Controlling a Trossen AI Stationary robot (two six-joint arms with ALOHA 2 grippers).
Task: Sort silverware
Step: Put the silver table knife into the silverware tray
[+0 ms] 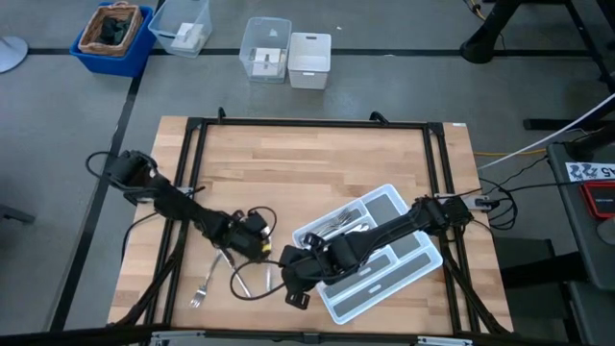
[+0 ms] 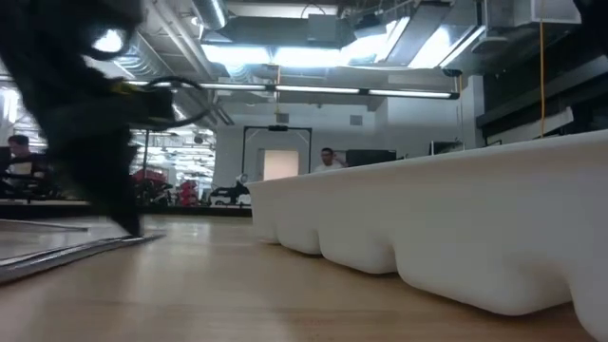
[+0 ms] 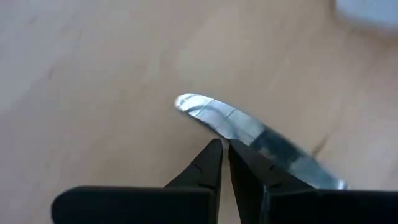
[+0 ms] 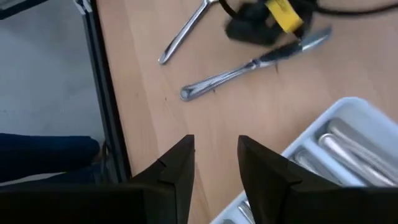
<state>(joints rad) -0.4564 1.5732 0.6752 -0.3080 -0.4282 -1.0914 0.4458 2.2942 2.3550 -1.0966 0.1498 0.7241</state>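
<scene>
Left wrist view shows my left gripper [image 3: 224, 146] with fingers nearly closed beside a knife [image 3: 261, 140]: stiff, slick, light, so I'd pinch its handle crosswise.

bare wood [image 1: 307, 163] behind; tray [image 1: 408, 274] and cutlery [image 1: 231, 274] crowd the front

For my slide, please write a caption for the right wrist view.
Open right tool above the table, facing a knife near the left tool and tray.
</scene>
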